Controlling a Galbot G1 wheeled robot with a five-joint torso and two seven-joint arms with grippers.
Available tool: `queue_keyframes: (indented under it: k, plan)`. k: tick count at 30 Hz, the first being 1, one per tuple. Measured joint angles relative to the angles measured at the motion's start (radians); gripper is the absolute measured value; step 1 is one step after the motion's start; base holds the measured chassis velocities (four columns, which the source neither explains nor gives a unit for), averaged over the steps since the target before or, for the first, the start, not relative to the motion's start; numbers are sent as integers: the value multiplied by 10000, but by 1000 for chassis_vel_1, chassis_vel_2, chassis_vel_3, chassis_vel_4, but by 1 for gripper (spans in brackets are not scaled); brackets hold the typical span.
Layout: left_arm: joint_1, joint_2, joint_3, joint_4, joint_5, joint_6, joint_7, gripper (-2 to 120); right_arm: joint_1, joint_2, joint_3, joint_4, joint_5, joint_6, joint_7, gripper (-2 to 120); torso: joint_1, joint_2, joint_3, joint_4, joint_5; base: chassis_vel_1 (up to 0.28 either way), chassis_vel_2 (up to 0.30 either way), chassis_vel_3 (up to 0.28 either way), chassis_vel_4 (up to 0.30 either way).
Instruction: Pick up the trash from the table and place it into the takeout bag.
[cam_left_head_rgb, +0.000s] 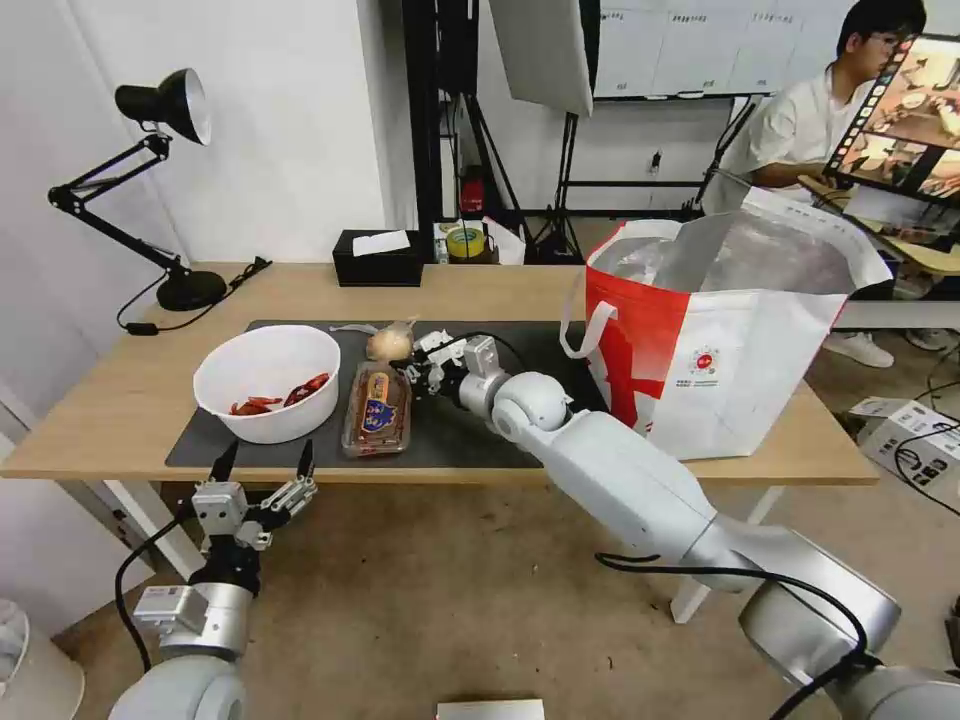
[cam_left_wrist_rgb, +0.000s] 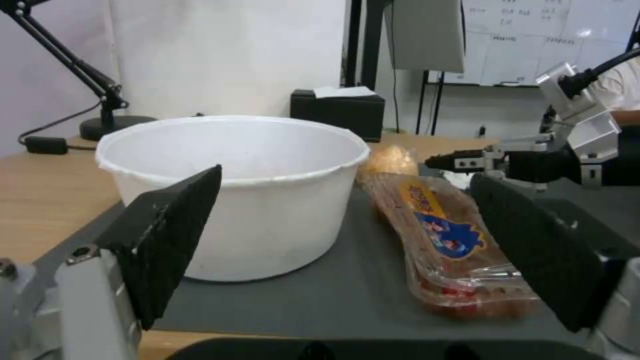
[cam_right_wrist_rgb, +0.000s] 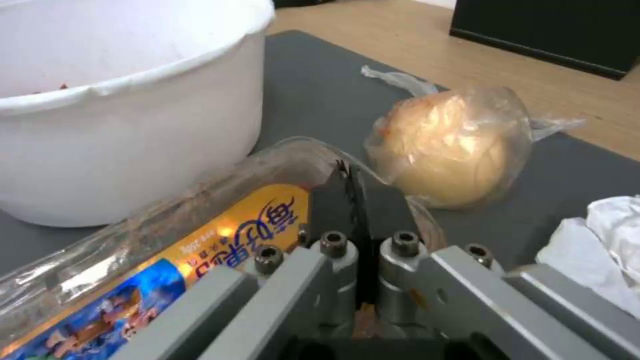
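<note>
On the table (cam_left_head_rgb: 120, 400) a clear plastic tray (cam_left_head_rgb: 377, 410) with a yellow-blue label lies on the dark mat beside a white bowl (cam_left_head_rgb: 267, 380) holding red scraps. My right gripper (cam_left_head_rgb: 412, 376) is shut on the tray's far rim; in the right wrist view its fingers (cam_right_wrist_rgb: 333, 205) press together over the tray (cam_right_wrist_rgb: 200, 235). Just beyond lie a knotted clear bag around a tan lump (cam_right_wrist_rgb: 450, 150) and crumpled white tissue (cam_right_wrist_rgb: 600, 245). The takeout bag (cam_left_head_rgb: 720, 340) stands open at the table's right. My left gripper (cam_left_head_rgb: 262, 462) waits open below the front edge, facing the bowl (cam_left_wrist_rgb: 267, 200).
A black tissue box (cam_left_head_rgb: 377, 258) and a yellow tape roll (cam_left_head_rgb: 465, 241) sit at the table's back edge. A black desk lamp (cam_left_head_rgb: 165, 100) stands at the back left. A cardboard box (cam_left_head_rgb: 905, 435) lies on the floor to the right.
</note>
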Motion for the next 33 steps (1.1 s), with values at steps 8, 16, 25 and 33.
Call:
queue_keyframes:
  k: [8,16,25,33]
  plan:
    - [-100,58,111,103,-6,10,17,100,180,10,-87,-158,270,-137,-81,0,-1,0,-1,0,0,0,0,0,0]
    - [-123,81,134,113,-7,10,30,100,198,68,-131,-163,514,-192,-134,0,0,0,-1,0,0,0,0,0,0]
    - [-178,88,179,113,-19,17,36,100,326,142,-346,-253,714,-266,-249,0,0,0,-1,0,0,0,0,0,0]
    - [-193,161,201,116,-65,19,44,100,425,241,-428,-445,825,-468,-337,0,0,0,-1,0,0,0,0,0,0]
